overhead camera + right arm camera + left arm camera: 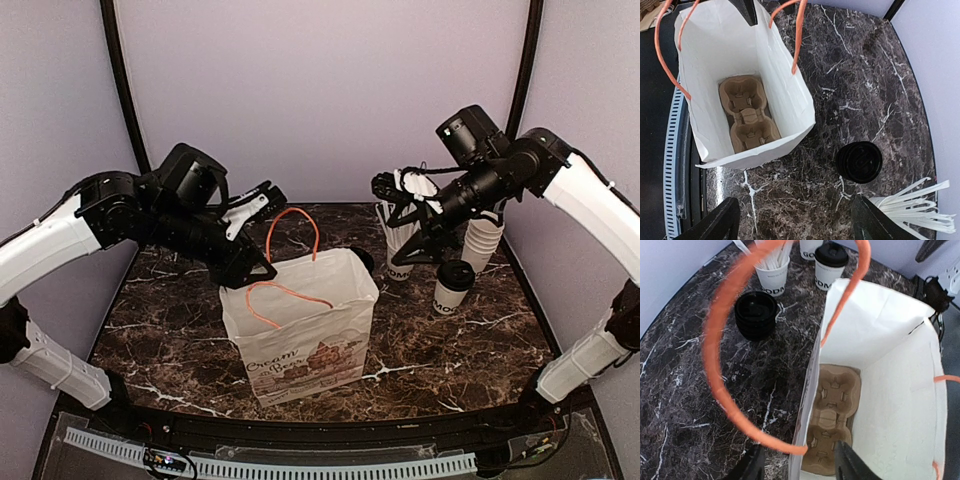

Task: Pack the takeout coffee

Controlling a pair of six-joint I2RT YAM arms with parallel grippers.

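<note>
The takeout coffee (455, 285) stands upright on the table to the right of the paper bag (300, 350), apart from it and lid on. It shows from above and from the left wrist. Only the wrist views look into the bag — a cardboard cup carrier (747, 115) lies on its bottom. The left gripper (800, 449) straddles one bag wall, fingers apart, not pinching. The right gripper (795, 201) hangs right of the bag — spread wide, empty.

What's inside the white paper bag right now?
A brown moulded-pulp cup carrier lies on the floor of the white paper bag with orange handles, its visible sockets empty. The bag floor under it is covered. The black-lidded white takeout coffee cup stands outside.
</note>
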